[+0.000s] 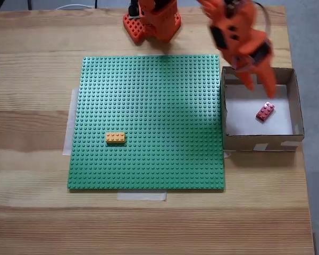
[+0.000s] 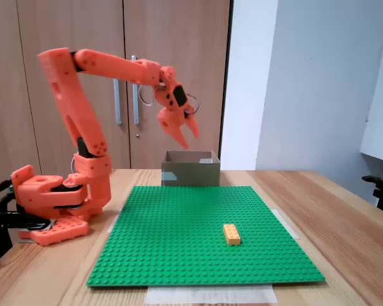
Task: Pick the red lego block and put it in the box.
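The red lego block (image 1: 265, 111) lies flat on the white floor inside the box (image 1: 260, 142), toward its right side in the top-down fixed view. My orange gripper (image 1: 259, 89) hangs over the box's back half, open, its two fingers spread with nothing between them. From the side, the gripper (image 2: 189, 141) hovers just above the box (image 2: 190, 171), clear of its rim. The box walls hide the red block in that side view.
A green studded baseplate (image 1: 149, 106) covers the table's middle, with a yellow-orange brick (image 1: 115, 138) on it toward the front left. The arm's base (image 1: 154, 21) stands at the back edge. Bare wood surrounds the baseplate.
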### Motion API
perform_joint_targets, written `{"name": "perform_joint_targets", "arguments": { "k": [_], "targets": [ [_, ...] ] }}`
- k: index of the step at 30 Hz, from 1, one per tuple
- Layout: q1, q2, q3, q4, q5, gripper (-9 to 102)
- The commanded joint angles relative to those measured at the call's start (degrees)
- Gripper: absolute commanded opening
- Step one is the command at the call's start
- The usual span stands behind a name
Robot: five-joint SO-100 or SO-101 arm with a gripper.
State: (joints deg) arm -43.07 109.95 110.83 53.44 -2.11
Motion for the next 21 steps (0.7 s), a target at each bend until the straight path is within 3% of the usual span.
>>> {"name": "perform_joint_targets", "arguments": {
  "k": [1,10,14,16,21],
  "targets": [
    [7.21,16.88,5.89,-1.14,0.0,20],
    [34.63,44.74,23.99,-12.74,2.2,15],
    [37.18,56.69,34.19,-13.1,2.29,9],
    [38.58,69.96,42.54,-8.61,3.69,2],
    [39.81,77.08,52.12,-6.15,3.16,-1]
  ]
}}
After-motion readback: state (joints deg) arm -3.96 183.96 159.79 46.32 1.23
